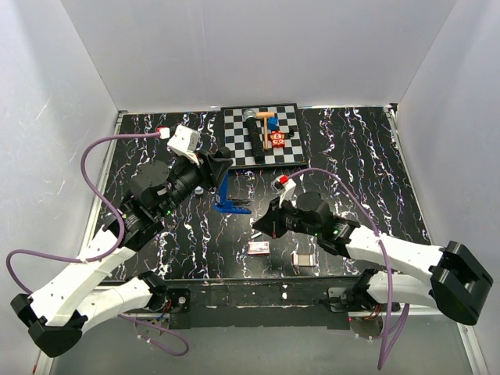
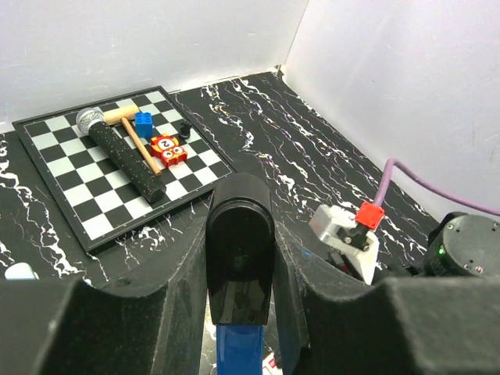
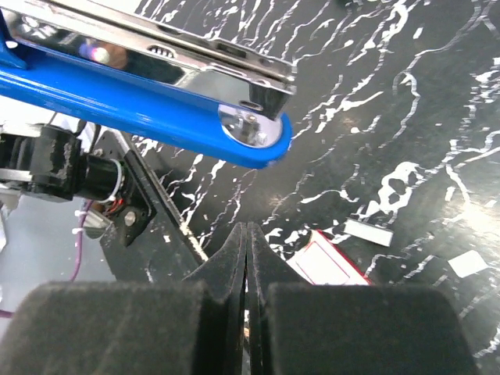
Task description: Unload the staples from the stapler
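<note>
The dark-blue stapler (image 1: 229,197) hangs hinged open in the air above the table's middle, its blue base (image 1: 233,207) low and its black top up in my left gripper (image 1: 216,170). In the left wrist view the glossy black top (image 2: 240,250) sits between my two fingers, with the blue part (image 2: 238,348) below; the left gripper (image 2: 240,234) is shut on it. In the right wrist view the blue arm and chrome magazine (image 3: 156,86) cross the top. My right gripper (image 3: 247,234) is shut and empty, just right of and in front of the stapler (image 1: 258,224). I cannot see any staples in the magazine.
Two small red-and-white boxes (image 1: 258,248) (image 1: 303,258) lie near the front edge; one shows in the right wrist view (image 3: 324,264), beside a thin white strip (image 3: 369,232). A chessboard (image 1: 234,148) at the back holds a microphone, a wooden mallet and small toys. White walls enclose the table.
</note>
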Motion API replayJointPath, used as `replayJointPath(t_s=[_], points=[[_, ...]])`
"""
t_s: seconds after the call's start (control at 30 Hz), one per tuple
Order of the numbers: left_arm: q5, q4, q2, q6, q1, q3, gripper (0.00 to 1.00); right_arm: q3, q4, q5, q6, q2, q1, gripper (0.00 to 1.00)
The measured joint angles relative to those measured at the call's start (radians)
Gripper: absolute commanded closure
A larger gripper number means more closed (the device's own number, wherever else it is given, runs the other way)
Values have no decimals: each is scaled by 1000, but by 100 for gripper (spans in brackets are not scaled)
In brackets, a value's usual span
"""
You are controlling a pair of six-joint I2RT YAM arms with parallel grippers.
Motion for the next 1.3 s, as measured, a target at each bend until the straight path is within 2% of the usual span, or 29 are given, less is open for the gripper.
replayJointPath(t_s=[0.23,0.5,0.77,1.3], points=[[0,2,-2,-29,0,0,100,0,141,14,95,89,63,99],[1,-3,-15,-44,0,0,100,2,182,103,124,132,73,99],[37,-62,-39,-52,1,0,100,62,121,198,54,115,73,99],[134,-155,-39,-71,1,12,100,156,-17,263,-127,16,73,99]])
